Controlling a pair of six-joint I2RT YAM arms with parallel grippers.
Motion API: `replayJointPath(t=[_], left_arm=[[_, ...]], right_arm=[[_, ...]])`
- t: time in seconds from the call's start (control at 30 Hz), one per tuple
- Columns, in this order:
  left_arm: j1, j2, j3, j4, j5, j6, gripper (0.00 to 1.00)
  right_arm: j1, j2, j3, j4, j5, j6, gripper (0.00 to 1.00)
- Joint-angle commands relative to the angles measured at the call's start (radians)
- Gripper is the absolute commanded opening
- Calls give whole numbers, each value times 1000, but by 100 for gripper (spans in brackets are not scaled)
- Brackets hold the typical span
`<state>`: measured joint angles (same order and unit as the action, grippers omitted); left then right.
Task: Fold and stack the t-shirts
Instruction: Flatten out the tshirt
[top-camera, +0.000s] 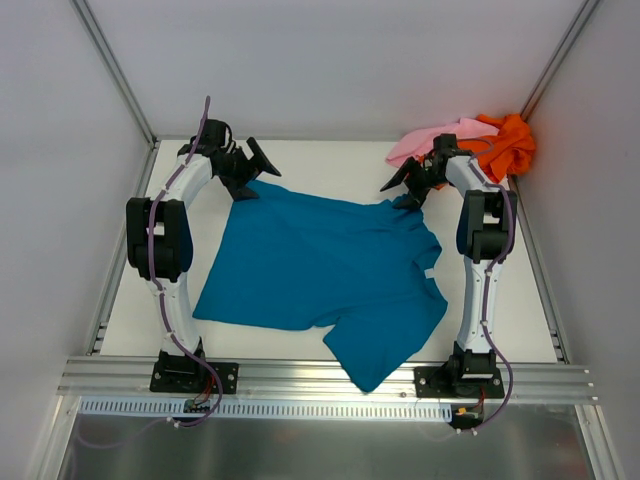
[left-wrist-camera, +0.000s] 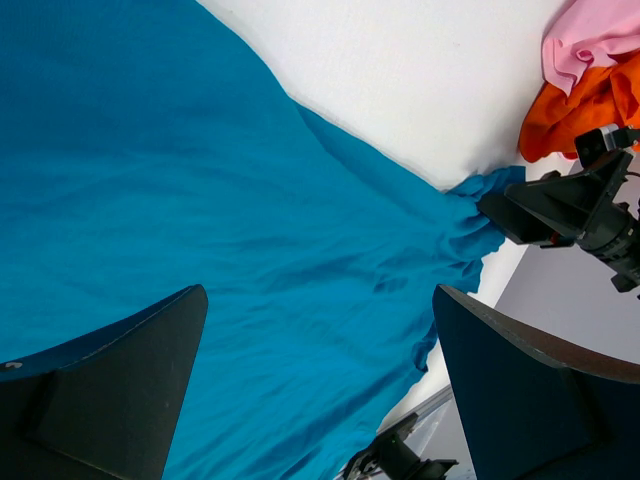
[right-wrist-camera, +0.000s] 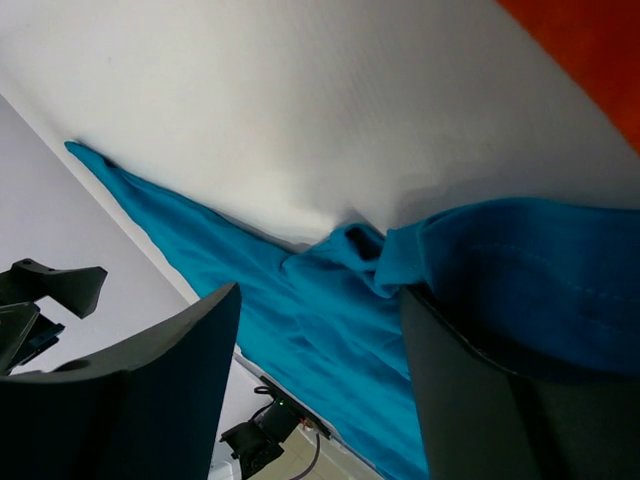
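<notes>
Though unpinched, teal t-shirt (top-camera: 320, 265) corner between half-spread right fingers (right-wrist-camera: 130, 400); left fingers (left-wrist-camera: 110, 390) wide, above it.

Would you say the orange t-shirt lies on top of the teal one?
No, the orange t-shirt is bunched in the far right corner, apart from the teal t-shirt.

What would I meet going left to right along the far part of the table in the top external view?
left gripper → teal-blue t-shirt → right gripper → pink t-shirt → orange t-shirt
</notes>
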<state>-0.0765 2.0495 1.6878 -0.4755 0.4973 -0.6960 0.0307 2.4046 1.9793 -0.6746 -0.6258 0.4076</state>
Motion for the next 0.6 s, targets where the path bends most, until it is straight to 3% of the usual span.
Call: replayJointPath(t=[0.0, 0.2, 0.57], left_arm=[[9, -20, 18, -6, 18, -7, 99], [9, -25, 16, -23, 17, 6, 99], [11, -43, 18, -69, 10, 23, 99]], right_arm=[[8, 16, -10, -19, 47, -20, 66], [12, 33, -16, -22, 93, -10, 56], [35, 60, -8, -22, 179, 13, 55]])
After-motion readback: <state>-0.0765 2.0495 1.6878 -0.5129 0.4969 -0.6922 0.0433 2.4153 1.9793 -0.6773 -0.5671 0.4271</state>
